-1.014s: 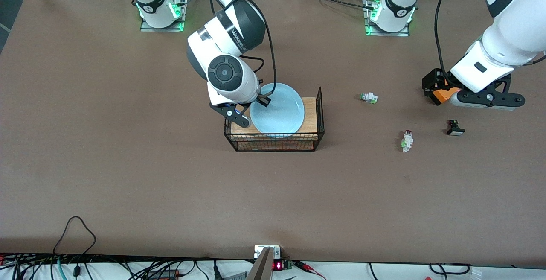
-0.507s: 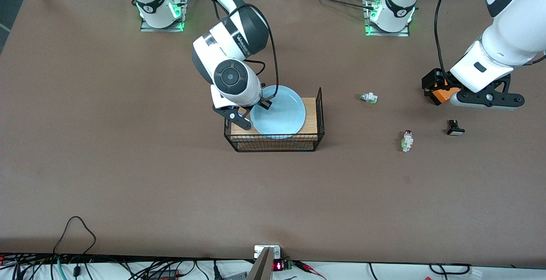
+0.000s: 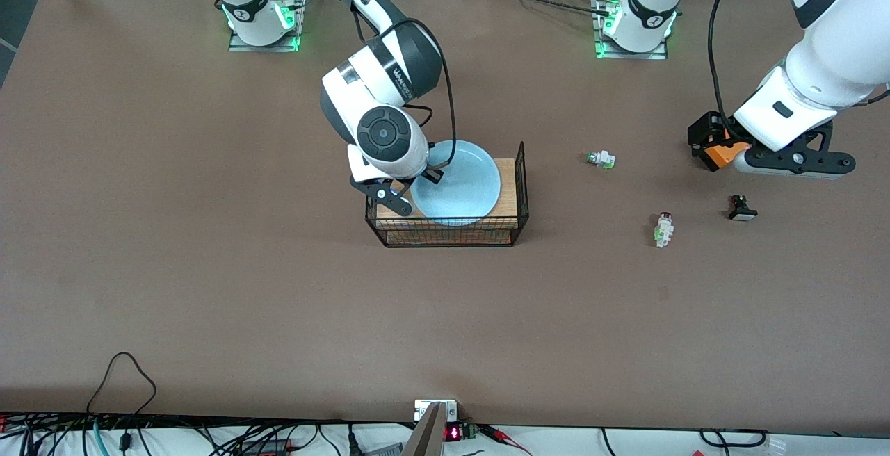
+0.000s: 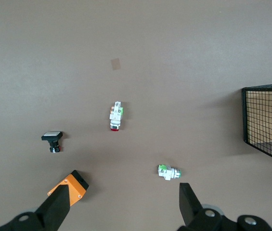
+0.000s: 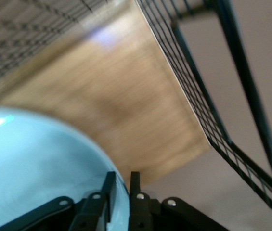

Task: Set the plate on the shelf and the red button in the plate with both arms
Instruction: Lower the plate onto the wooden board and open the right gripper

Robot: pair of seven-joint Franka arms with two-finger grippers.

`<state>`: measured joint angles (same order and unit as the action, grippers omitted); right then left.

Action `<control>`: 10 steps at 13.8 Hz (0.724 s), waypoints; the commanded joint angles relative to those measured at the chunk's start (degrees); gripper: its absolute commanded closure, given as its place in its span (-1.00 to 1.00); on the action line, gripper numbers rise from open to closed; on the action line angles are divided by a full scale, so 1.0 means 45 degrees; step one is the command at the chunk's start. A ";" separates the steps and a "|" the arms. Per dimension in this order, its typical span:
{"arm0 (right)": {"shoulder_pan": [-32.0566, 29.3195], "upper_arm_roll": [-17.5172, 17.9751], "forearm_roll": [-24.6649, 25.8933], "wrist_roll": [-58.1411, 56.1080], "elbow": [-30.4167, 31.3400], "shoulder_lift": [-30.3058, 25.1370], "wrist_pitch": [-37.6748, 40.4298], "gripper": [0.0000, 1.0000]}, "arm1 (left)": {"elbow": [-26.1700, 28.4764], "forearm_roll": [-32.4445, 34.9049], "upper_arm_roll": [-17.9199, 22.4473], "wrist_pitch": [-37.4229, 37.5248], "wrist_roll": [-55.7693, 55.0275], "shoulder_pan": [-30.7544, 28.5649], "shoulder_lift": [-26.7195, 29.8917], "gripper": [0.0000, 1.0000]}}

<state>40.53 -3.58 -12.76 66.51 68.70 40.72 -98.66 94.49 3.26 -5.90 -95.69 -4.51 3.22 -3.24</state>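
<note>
Over the wire basket (image 3: 518, 195), your right gripper (image 5: 121, 185) has its fingers (image 5: 108, 185) pinched on the plate (image 3: 459, 181) rim, the plate low in the basket but not released. Your left gripper (image 4: 126, 204) waits, fingers spread and empty, above the bench (image 3: 208, 268) toward its own end. The red button (image 3: 664, 228) lies untouched on the bench, well apart from the basket; that half remains.

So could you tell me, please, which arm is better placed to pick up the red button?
Left. The left pincer hangs open over the table near the red button, while the right pincer grips the plate over the basket.
</note>
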 commanded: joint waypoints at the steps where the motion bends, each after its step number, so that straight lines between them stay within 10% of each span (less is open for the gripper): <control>1: -0.0159 -0.0083 0.0179 0.0200 -0.0110 0.0111 -0.0301 -0.09 | -0.0197 -0.0197 0.0042 0.0211 -0.0170 -0.0013 -0.0120 -1.00; 4: -0.0373 -0.0142 0.0140 0.0201 -0.0460 -0.0006 -0.0302 -0.60 | -0.0158 -0.0178 0.0062 0.0404 -0.0073 -0.0130 -0.0546 -1.00; 10: -0.0413 -0.0200 -0.0348 0.1040 -0.2004 -0.0259 -0.0321 -0.68 | -0.0177 0.0153 0.0081 0.0879 -0.0229 -0.0110 -0.3045 -1.00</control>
<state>38.96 -4.61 -13.32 69.06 61.49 39.94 -100.56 95.21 3.31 -5.55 -90.85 -5.04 2.99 -12.09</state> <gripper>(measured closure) 0.159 0.000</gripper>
